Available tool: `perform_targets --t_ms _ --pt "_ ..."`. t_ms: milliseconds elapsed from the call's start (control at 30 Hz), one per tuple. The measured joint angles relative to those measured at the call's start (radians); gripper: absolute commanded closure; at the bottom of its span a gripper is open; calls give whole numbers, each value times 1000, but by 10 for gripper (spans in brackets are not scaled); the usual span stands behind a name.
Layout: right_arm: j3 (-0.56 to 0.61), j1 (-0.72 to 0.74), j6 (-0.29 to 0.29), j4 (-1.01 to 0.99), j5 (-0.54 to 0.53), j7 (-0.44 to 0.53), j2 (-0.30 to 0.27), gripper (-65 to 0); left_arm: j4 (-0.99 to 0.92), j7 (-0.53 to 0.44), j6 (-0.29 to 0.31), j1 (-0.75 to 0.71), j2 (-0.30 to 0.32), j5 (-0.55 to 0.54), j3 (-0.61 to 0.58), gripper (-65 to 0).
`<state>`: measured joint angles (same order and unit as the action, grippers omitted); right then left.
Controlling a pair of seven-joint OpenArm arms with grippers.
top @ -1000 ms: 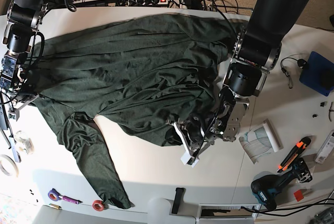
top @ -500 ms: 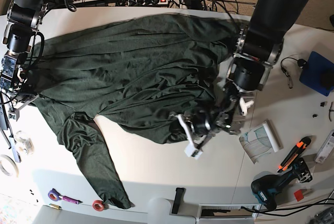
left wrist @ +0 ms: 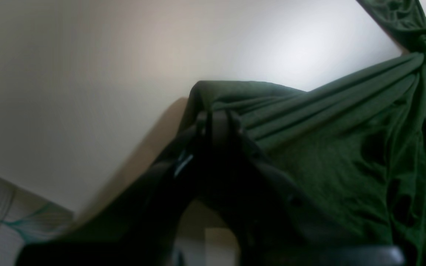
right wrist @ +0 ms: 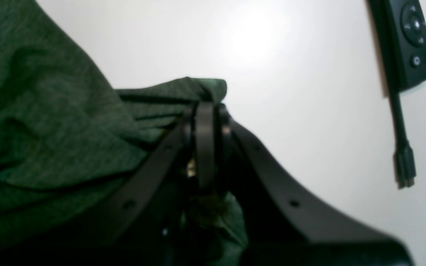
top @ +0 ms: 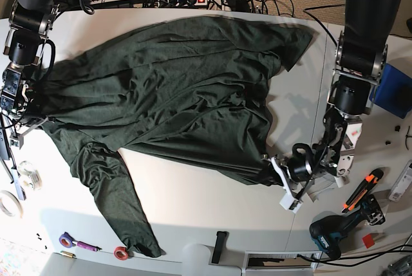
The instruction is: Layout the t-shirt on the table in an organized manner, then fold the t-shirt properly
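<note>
Shirt (top: 174, 89), dark green, lies spread wide on the white table (top: 193, 205), and both arms have a grip on it. It is mostly opened out but far from flat: long creases run across its body and the cloth bunches along its near hem. One long sleeve (top: 122, 205) trails off from the shirt's body toward the front of the table, and its cuff ends just beside a red tape roll (top: 121, 252). The left gripper (top: 273, 166) is at the shirt's hem corner, low over the table, and the cloth draws out to a point there. The left wrist view settles it: the left gripper (left wrist: 213, 118) has its jaws pressed together on a gathered fold, with taut pleats fanning away from the pinch. Over at the shirt's opposite edge the right gripper (top: 22, 121) sits right on the fabric's border. Its wrist view shows the right gripper (right wrist: 205, 107) closed tight as well, a small folded lip of green cloth poking out just past the tips. In that same view a black remote (right wrist: 414, 40) with round buttons lies well apart from the shirt on bare table. Beyond the shirt's hem corner, past the left gripper, sit an orange cutter (top: 364, 186) and a drill (top: 338, 228), both clear of the cloth.
</note>
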<state>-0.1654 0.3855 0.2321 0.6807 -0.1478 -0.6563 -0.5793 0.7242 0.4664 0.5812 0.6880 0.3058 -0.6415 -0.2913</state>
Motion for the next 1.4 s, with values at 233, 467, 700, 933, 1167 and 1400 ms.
perform_targets --t_ms 233,467,700,933,1167,1400 --pt "0 0 0 0 0 0 0 0 0 -23 -45 0 9 1 0 -263" --pt "0 0 0 0 0 0 0 0 1 -21 -113 0 36 -21 0 -269" --pt "0 0 -1 0 1 0 0 0 98 143 105 -59 94 -209 2 -268" --pt "0 0 -1 0 1 0 0 0 139 207 108 -167 46 -211 2 -268" --pt "0 0 0 0 4 -1 0 0 140 206 108 -172 -20 -208 2 -268" --pt "0 0 0 0 4 -1 0 0 140 202 108 -169 -45 -174 2 -264"
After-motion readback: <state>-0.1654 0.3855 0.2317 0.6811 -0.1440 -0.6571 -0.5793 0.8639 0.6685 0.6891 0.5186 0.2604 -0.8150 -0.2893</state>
